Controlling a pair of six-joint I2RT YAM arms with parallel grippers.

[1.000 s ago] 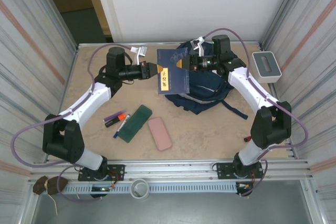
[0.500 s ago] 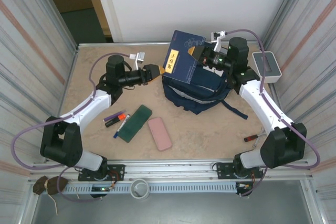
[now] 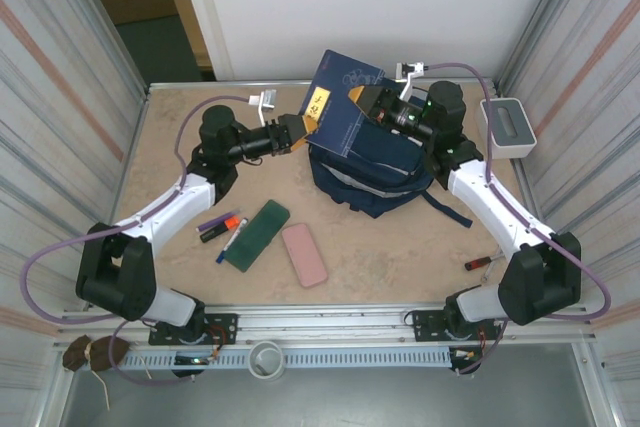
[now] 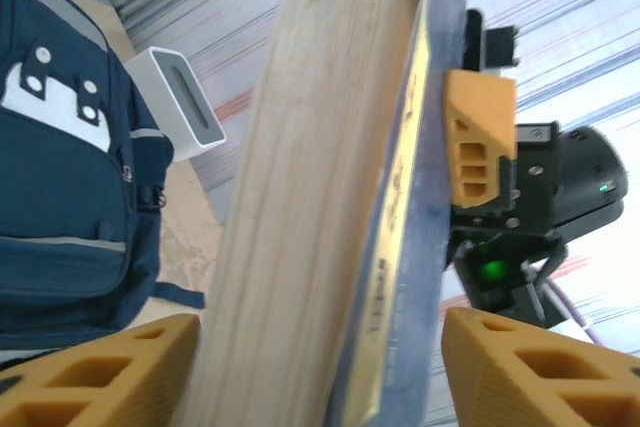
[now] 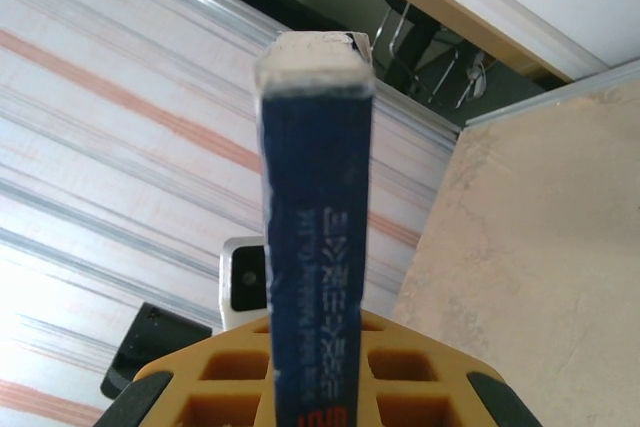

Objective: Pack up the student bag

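Note:
The student bag, a navy backpack, lies at the back centre of the table, and its front pocket with a white label appears in the left wrist view. A navy book with a yellow label hangs tilted above it. My right gripper is shut on the book's upper right edge, and the spine stands up between its jaws. My left gripper is open around the book's lower left edge. The pages sit between its fingers, with a gap at the right finger.
A white-grey box stands at the back right, also in the left wrist view. A green case, a pink case and some pens lie front left. A red pen lies near the right arm.
The left gripper let go of the book and drew back, then came forward with its jaws around the edge again. The right gripper lifted the book up and back over the bag.

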